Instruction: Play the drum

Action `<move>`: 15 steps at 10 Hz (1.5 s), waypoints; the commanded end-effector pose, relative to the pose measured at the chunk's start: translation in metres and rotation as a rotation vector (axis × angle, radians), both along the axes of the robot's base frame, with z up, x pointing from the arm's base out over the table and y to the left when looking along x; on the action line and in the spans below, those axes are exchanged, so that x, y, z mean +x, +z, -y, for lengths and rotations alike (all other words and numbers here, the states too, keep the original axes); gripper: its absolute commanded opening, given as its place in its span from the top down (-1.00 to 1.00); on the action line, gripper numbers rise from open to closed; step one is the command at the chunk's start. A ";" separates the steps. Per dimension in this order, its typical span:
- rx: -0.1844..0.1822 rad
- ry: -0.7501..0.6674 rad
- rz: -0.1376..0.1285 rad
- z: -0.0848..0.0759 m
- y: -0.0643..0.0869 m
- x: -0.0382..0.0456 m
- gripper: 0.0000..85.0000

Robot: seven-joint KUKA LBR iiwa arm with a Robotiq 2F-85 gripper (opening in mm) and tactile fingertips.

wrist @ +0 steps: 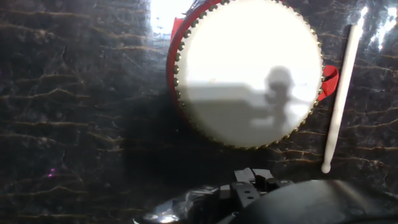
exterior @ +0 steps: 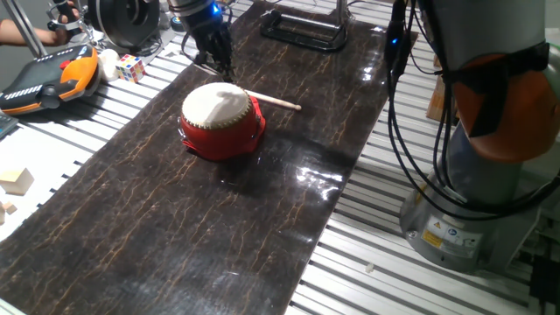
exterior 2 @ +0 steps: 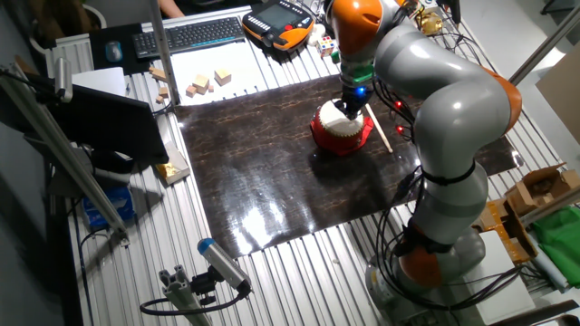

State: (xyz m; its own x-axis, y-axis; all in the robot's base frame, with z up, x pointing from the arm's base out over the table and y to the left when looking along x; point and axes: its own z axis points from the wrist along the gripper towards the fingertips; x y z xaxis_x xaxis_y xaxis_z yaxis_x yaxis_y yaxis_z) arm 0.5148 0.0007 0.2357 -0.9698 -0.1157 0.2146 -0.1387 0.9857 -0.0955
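The drum (exterior: 219, 112) stands on the dark mat, with a red body and a cream-white skin; it also shows in the other fixed view (exterior 2: 341, 129) and fills the top of the hand view (wrist: 249, 68). A thin pale wooden stick (exterior: 273, 101) lies on the mat beside the drum (wrist: 339, 99). My gripper (exterior: 216, 59) hangs just behind the drum's far edge, well above the drum, and holds nothing. Its fingers look closed together at the bottom of the hand view (wrist: 252, 182). Its shadow falls on the skin.
A dark marbled mat (exterior: 175, 227) covers the slatted table. An orange teach pendant (exterior: 48, 79), a Rubik's cube (exterior: 131, 67) and wooden blocks (exterior: 16, 181) lie to the left. A black frame (exterior: 302, 31) stands at the back. The robot base (exterior: 472, 210) is at the right.
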 end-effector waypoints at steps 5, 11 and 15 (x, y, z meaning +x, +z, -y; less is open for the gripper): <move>0.109 -0.110 -0.003 0.000 0.000 0.0000 0.98; 0.005 -0.251 0.090 0.000 0.000 0.0000 0.98; 0.000 -0.255 0.102 0.000 0.000 0.0000 0.98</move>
State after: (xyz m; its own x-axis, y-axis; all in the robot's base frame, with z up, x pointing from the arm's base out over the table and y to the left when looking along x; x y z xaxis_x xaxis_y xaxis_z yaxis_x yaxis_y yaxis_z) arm 0.5150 0.0003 0.2358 -0.9846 0.1323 0.1143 0.1220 0.9882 -0.0930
